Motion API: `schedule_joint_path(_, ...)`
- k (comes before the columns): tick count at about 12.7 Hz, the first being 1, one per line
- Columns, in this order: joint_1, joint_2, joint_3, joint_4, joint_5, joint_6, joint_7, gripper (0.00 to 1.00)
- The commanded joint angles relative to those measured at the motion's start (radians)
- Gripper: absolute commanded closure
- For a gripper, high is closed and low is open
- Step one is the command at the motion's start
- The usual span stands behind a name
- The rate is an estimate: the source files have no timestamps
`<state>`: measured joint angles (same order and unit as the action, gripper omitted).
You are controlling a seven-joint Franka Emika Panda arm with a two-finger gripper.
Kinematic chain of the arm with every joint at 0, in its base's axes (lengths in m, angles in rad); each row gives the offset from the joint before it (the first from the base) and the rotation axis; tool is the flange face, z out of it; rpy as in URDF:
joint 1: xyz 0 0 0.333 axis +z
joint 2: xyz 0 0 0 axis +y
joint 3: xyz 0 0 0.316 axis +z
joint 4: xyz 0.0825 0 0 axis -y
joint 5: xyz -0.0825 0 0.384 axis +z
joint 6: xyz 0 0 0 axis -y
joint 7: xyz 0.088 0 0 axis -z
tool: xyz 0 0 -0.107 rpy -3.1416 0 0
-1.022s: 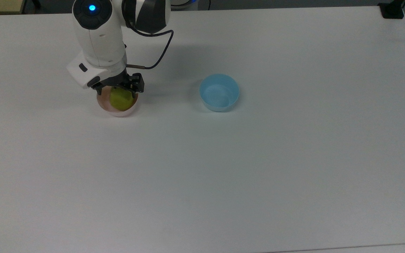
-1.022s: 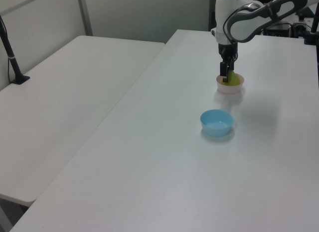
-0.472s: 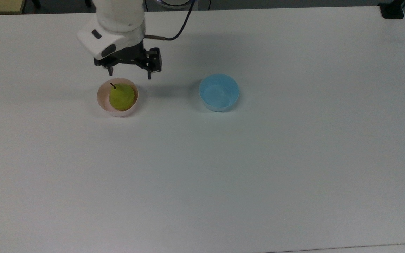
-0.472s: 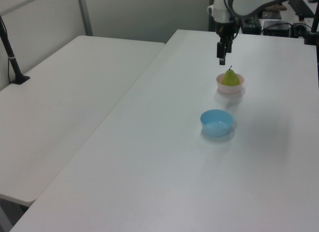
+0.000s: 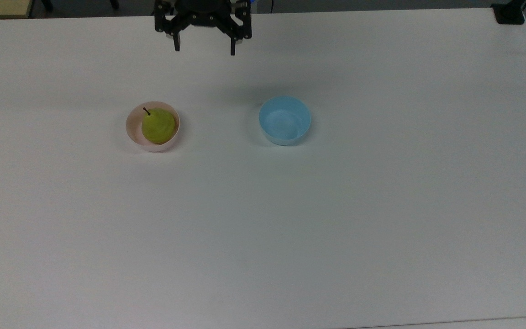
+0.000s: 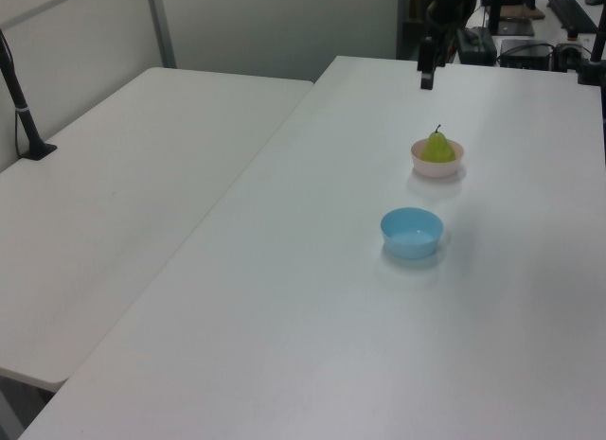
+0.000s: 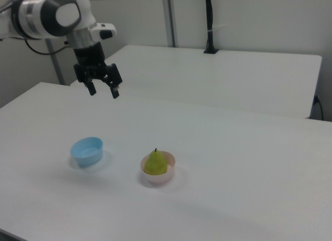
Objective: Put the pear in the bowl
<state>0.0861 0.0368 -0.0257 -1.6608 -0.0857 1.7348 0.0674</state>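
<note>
Top view, hand [image 5: 203, 48]: at the upper edge of the frame, left of centre, fingers spread apart and holding nothing, well apart from both bowls.
Top view, pear [image 5: 158, 126]: sits inside the pink bowl [image 5: 131, 133] in the upper left part of the frame, its dark stem pointing to the upper left.
Top view, blue bowl [image 5: 285, 120]: to the right of the pink bowl on the white table [image 5: 290, 228], with nothing in it.
Left view, hand [image 6: 427, 79]: at the upper right of the frame, hanging above the table's far end, beyond the pink bowl.
Left view, pear [image 6: 437, 148]: upright in the pink bowl [image 6: 436, 165], stem up, in the upper right part of the frame.
Left view, blue bowl [image 6: 412, 233]: nearer the camera than the pink bowl, right of centre.
Right view, hand [image 7: 104, 91]: upper left of the frame, released and high above the table [image 7: 233, 147], its two fingers apart.
Right view, pear [image 7: 155, 162]: stands in the pink bowl [image 7: 158, 177], just below centre.
Right view, blue bowl [image 7: 86, 151]: to the left of the pink bowl, below the hand.
</note>
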Motion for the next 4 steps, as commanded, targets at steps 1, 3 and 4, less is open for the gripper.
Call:
schedule_joint_path(1,0.011,-0.029,-0.010,0.016,0.018,-0.096,-0.001,0.00)
schedule_joint_path(3,0.011,-0.029,-0.010,0.016,0.018,-0.110,-0.006,0.00)
schedule_joint_path(4,0.009,-0.026,-0.010,0.016,0.017,-0.107,-0.006,0.00)
